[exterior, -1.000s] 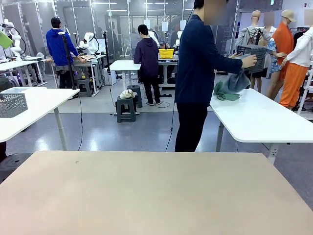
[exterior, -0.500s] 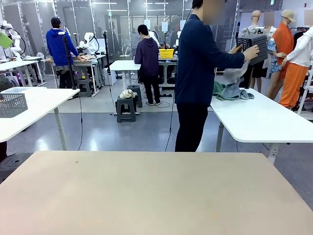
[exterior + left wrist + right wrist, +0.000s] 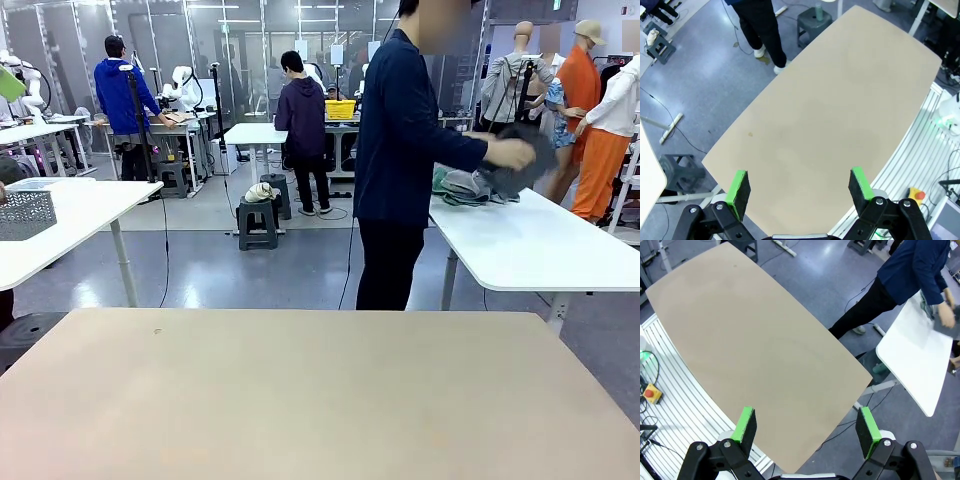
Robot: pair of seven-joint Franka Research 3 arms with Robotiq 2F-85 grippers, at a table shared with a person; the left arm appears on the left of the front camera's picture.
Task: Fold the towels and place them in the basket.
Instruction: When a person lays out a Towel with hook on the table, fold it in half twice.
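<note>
Grippers: left gripper point(image 3: 799, 180) and right gripper point(image 3: 806, 419) wide open above beige table point(image 3: 840, 100) | towels point(image 3: 468, 186) heaped on white side table point(image 3: 540, 250) | basket point(image 3: 532, 170) a blur in person's hand point(image 3: 510, 152)

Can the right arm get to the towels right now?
Probably not. The towels lie on the white table across a strip of floor from the beige table under the open right tool, with the person standing beside them.
</note>
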